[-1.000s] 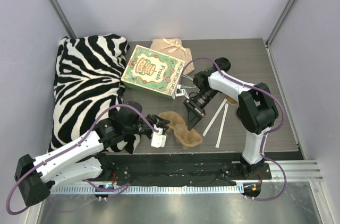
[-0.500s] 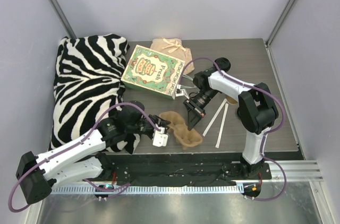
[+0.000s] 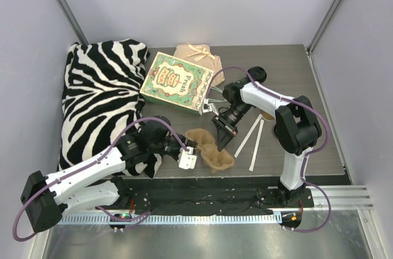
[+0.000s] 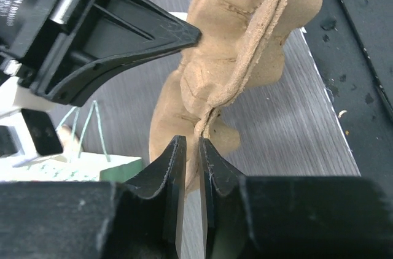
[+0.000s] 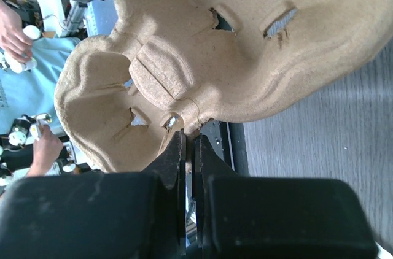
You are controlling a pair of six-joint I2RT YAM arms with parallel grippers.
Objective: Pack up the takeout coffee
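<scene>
Between both arms, pulp cup carrier (image 3: 209, 150) held above the table, each pincer pinching its rim.

Bright even overhead light, soft shadows; wrist views sharp mid-frame, near claws slightly blurred

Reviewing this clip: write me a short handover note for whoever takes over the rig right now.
Left gripper: closing on the edge of the pulp cup carrier, fingers almost together.
Right gripper: shut on the carrier's opposite edge.
Carrier: near the table's front edge, between both arms.
Printed paper bag: lying flat behind it.
Coffee cup: only a brown sliver shows behind the right arm; unconfirmed.
Done: carrier gripped.
Left: cup into carrier, then pack.
</scene>
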